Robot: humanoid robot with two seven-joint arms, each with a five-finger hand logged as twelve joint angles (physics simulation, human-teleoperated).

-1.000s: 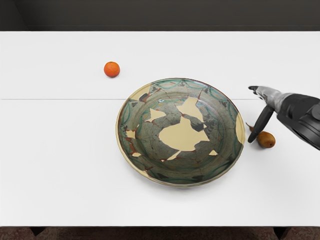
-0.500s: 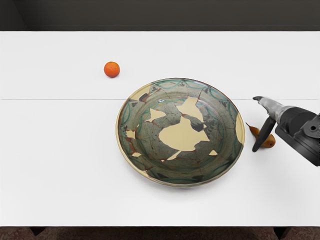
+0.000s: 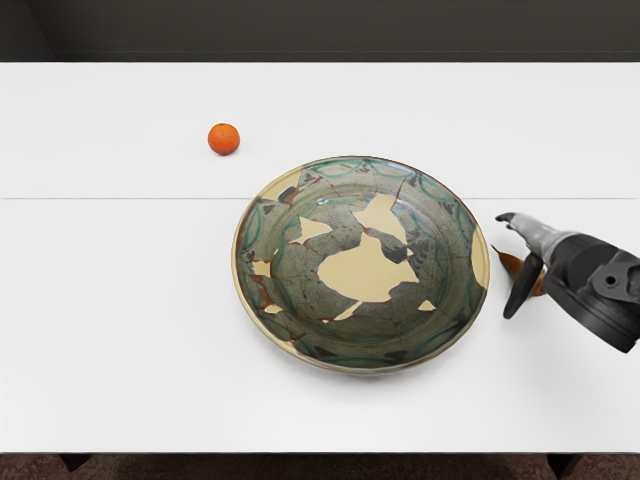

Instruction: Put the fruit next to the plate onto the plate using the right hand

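On a white worktop (image 3: pixel 120 340), the right hand (image 3: pixel 552 256), fingers spread wide, straddles a brown pear (image 3: pixel 509 262) lying just right of the plate (image 3: pixel 241 258), probably to grasp it. An orange (image 3: pixel 224 139) sits far left.

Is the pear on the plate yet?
No, the pear lies on the white table just right of the plate, partly hidden behind the right hand.

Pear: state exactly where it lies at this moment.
In the head view, the pear lies on the white table just right of the plate, partly hidden behind the right hand.
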